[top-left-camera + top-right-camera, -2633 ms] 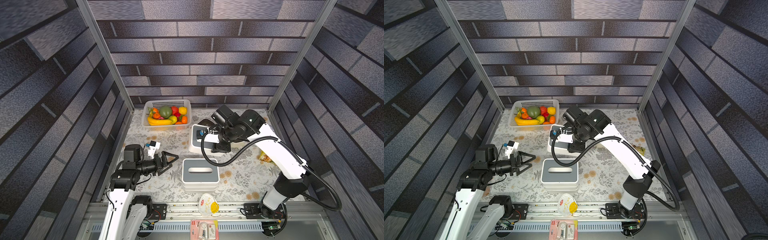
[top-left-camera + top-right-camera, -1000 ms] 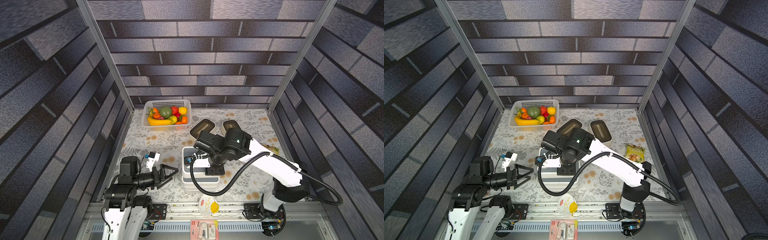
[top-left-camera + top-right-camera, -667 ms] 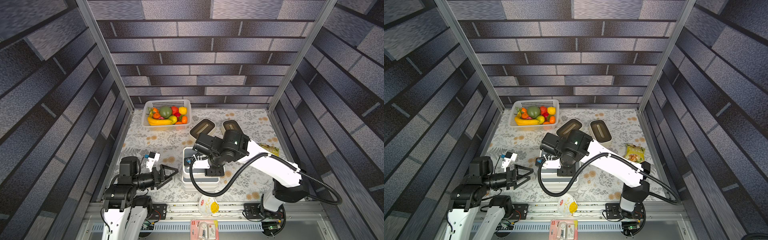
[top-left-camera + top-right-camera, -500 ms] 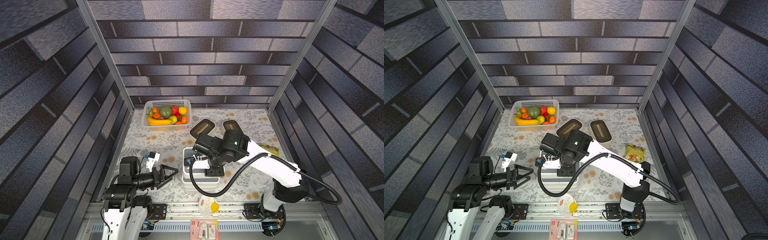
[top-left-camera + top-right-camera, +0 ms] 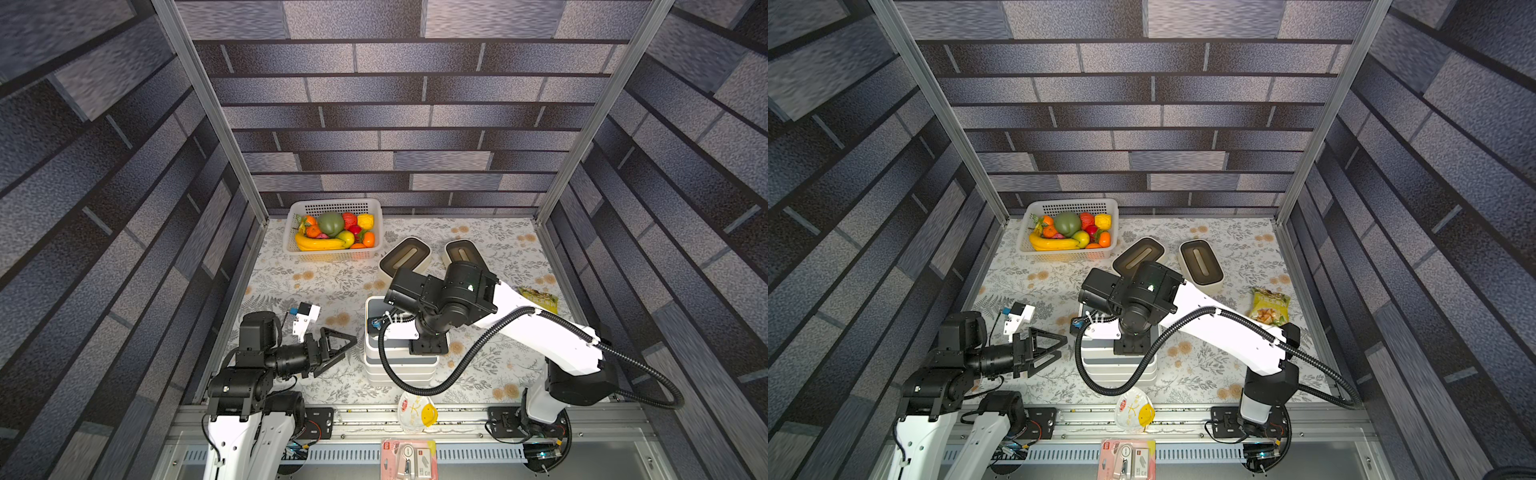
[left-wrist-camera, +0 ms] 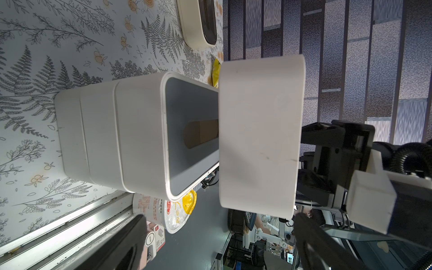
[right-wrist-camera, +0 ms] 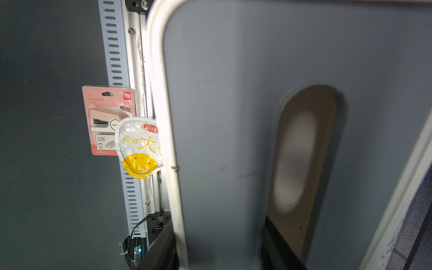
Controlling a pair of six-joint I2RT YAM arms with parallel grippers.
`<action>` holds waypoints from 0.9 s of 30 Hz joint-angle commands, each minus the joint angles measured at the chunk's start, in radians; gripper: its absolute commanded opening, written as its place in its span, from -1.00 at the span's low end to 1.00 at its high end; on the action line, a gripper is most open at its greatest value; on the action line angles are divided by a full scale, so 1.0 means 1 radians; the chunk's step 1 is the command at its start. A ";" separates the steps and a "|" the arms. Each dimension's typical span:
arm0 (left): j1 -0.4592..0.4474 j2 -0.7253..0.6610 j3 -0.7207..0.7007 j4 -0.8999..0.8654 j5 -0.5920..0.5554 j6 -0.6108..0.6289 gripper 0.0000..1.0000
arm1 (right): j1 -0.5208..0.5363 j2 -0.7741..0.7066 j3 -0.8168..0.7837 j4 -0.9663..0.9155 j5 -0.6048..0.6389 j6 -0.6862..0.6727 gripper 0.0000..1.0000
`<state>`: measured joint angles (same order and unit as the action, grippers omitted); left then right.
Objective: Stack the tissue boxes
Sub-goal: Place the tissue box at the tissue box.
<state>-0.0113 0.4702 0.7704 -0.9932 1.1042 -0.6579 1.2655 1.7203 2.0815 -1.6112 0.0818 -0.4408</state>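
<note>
Clamped jaws of the right gripper (image 7: 222, 247) pinch the held tissue box (image 6: 259, 133) by its grey lid. One finger (image 7: 278, 243) reaches down into the slot and the other sits outside the long rim, so the strip of lid and wall between them is gripped. The box hangs level, lid up, over the stack (image 6: 105, 135) of three white boxes. The left wrist view shows a gap between its base and the stack's grey lid, whose slot is partly uncovered. Its long axis runs side to side, in line with the front rail, the same way as the stack below. The left gripper (image 5: 347, 349) has its jaws wide apart with nothing between them; it is near the stack's left end, pointing at it and not touching. The stack sits near the front edge of the table (image 5: 291, 282), with a round white-and-yellow packet (image 5: 415, 411) close in front on the rail. Floral cloth shows bare between the stack and the left gripper. Farther back, the left cream box (image 5: 405, 257) lies diagonally and the right cream box (image 5: 463, 253) lies roughly front to back, partly behind the right arm. A fruit basket (image 5: 332, 205) fills the back left corner, and a snack bag (image 5: 538, 297) lies by the right edge.
</note>
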 commanded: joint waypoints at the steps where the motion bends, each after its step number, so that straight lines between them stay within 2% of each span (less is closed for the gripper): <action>1: 0.007 0.014 0.001 0.025 0.029 0.017 1.00 | 0.010 0.009 -0.008 -0.077 0.010 0.014 -0.12; 27: -0.001 0.006 -0.020 0.028 0.027 0.020 1.00 | 0.009 0.039 -0.017 -0.062 0.003 0.037 -0.11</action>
<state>-0.0116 0.4786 0.7601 -0.9798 1.1042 -0.6579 1.2655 1.7443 2.0552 -1.6112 0.0814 -0.4236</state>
